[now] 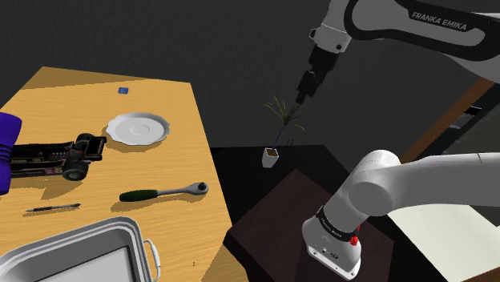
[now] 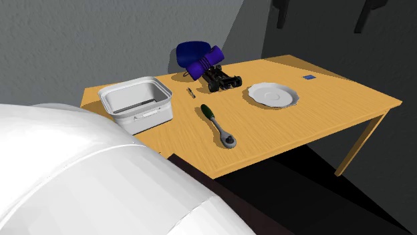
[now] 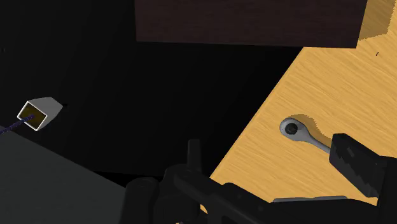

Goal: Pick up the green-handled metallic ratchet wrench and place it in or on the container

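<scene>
A white tub [image 1: 138,240] is sitting at a near corner of the bench [image 1: 176,120]. The green-handled wrench [image 1: 164,192] is lying near it, by the edge facing the arm [image 1: 433,180]. Beyond that edge the pincer [image 1: 305,90] is hanging, apparently spread, empty.

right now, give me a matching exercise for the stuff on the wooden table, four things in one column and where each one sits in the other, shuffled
Things
1. green-handled metallic ratchet wrench
2. round white plate
3. grey rectangular container
4. small blue square

Places
a. in the shoulder view's lower left corner
b. next to the black toy car
c. lying flat between the container and the plate
d. beyond the plate, near the far edge of the wooden table

Pairs: 1-c; 2-b; 3-a; 4-d
</scene>
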